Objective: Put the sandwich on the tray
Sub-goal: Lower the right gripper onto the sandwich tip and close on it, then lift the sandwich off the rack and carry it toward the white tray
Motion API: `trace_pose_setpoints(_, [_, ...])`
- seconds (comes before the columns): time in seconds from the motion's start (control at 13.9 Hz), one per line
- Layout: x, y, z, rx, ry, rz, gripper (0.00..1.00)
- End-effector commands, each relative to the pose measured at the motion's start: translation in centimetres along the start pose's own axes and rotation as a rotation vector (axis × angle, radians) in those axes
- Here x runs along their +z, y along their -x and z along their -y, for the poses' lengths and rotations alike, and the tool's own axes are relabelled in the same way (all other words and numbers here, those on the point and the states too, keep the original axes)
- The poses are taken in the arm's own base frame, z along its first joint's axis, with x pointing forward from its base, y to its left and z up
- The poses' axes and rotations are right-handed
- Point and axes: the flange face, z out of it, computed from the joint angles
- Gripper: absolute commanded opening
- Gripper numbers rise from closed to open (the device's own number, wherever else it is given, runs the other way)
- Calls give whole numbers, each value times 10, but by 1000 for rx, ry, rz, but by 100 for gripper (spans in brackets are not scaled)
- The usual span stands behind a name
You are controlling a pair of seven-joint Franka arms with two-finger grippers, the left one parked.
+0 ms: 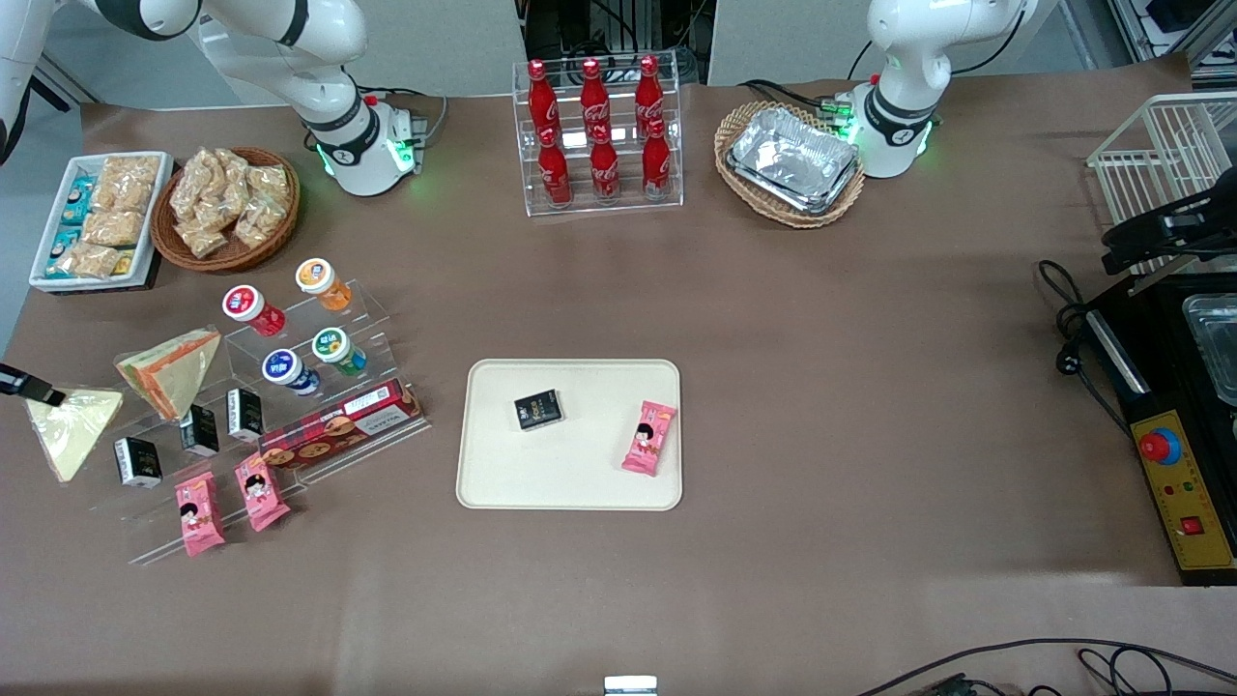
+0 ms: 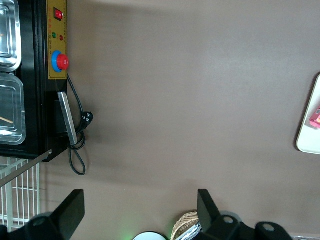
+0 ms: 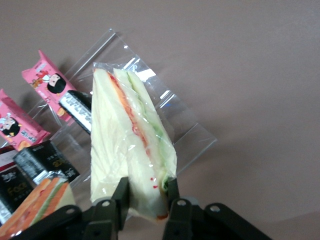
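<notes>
Right wrist view: gripper [image 3: 146,197] clamped on one corner of the sandwich [image 3: 129,142], both fingers [image 3: 120,196] pressed against the clear wrap, pale bread face and thin red-and-green layered edge in plain sight. Sandwich lifted clear of the stepped acrylic stand [image 3: 165,107], brown table [image 3: 240,60] showing underneath. Pink snack packs [image 3: 49,80] and small black boxes [image 3: 42,160] lying on the stand close by; a second sandwich [image 3: 37,200] with an orange striped edge just beside the gripper.

Front view: gripper [image 1: 43,391] only partly in frame at the working arm's edge of the table, sandwich [image 1: 72,425] hanging from it near that edge, well apart from the tray [image 1: 570,478]. Tray lying flat near the middle of the table, carrying a black box [image 1: 537,409] toward its centre and a pink pack [image 1: 649,437] near its edge toward the parked arm's end. Striped sandwich [image 1: 172,367] propped on the stand, just beside the held one, farther from the camera.
</notes>
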Motion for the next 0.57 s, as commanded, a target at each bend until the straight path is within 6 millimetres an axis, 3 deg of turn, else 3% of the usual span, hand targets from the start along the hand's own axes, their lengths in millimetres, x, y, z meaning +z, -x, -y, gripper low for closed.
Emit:
trace_pose_setpoints(0.0, [-33, -5, 8, -12, -59, 20, 0])
trace_pose_setpoints(0.29, [-105, -9, 8, -28, -81, 56, 0])
trace_pose_setpoints(0.5, [-143, -1, 13, 1, -89, 68, 0])
